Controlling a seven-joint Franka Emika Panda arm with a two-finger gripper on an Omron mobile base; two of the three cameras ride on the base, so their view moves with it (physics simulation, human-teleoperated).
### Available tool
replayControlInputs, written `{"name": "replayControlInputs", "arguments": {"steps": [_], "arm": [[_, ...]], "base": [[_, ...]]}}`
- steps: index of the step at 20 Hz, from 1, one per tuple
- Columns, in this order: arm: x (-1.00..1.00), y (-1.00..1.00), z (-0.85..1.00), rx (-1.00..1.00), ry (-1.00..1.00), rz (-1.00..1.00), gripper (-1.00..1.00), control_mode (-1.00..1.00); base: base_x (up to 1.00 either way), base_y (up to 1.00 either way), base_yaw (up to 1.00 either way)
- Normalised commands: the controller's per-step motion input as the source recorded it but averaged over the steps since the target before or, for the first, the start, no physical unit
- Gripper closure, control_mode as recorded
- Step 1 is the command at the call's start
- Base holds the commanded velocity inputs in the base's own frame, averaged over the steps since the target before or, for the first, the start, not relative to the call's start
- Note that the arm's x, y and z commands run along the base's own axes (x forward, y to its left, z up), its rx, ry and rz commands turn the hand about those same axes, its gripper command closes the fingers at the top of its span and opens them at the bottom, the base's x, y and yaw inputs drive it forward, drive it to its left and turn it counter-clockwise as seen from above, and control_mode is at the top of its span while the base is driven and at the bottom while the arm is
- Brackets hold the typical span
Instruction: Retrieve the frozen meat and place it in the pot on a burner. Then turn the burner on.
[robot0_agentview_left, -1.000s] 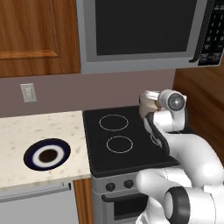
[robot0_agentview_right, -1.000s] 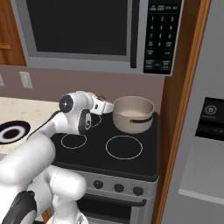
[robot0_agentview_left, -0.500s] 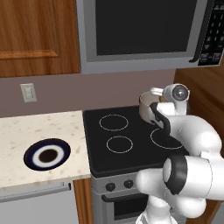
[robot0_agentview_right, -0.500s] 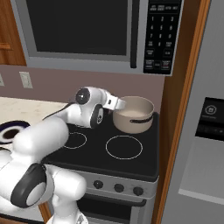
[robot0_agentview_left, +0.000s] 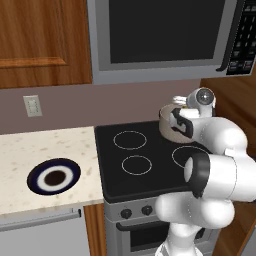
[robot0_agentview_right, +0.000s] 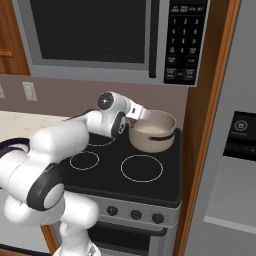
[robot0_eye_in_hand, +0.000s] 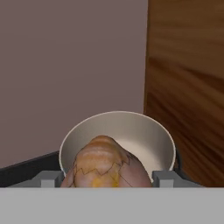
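The frozen meat (robot0_eye_in_hand: 105, 162), a golden-brown rounded lump with orange streaks, sits between my two finger tips (robot0_eye_in_hand: 162, 178) in the hand view, with my gripper (robot0_eye_in_hand: 107, 179) shut on it. Just beyond it is the pot (robot0_eye_in_hand: 142, 133), beige-grey and round, its inside bare. In the right base view the pot (robot0_agentview_right: 154, 133) stands on the stove's back right burner, and my gripper (robot0_agentview_right: 142, 114) hovers at its left rim, slightly above it. From the left base view the pot (robot0_agentview_left: 168, 126) is partly hidden behind my arm.
The black stovetop (robot0_agentview_right: 105, 172) has round burner rings and knobs (robot0_agentview_right: 135, 215) on its front. A microwave (robot0_agentview_right: 95, 35) hangs low overhead. A wooden panel (robot0_agentview_right: 202, 125) and fridge (robot0_agentview_right: 235, 150) stand right of the pot. A dark blue-rimmed plate (robot0_agentview_left: 54, 176) lies on the speckled counter (robot0_agentview_left: 30, 150).
My arm has swung right across the stove, carrying the meat from over the left burners to the pot's rim. The pot has not moved.
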Motion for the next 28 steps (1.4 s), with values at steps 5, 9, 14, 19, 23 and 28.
{"name": "replayControlInputs", "arguments": {"steps": [5,9,14,19,23,28], "arm": [[0.27,-0.16,-0.1,0.0,0.0,0.0,1.0,-1.0],[0.2,-0.13,-0.09,0.0,0.0,0.0,1.0,-1.0],[0.33,-0.21,-0.14,0.0,0.03,0.0,1.0,-1.0],[0.32,-0.2,-0.2,0.0,0.07,0.0,1.0,-1.0],[0.24,-0.16,-0.2,0.0,0.06,0.0,1.0,-1.0],[0.22,-0.16,-0.21,0.0,0.04,0.0,1.0,-1.0]], "base": [[0.0,0.0,0.0],[0.0,0.0,0.0],[0.0,0.0,0.0],[0.0,0.0,0.0],[0.0,0.0,0.0],[0.0,0.0,0.0]]}}
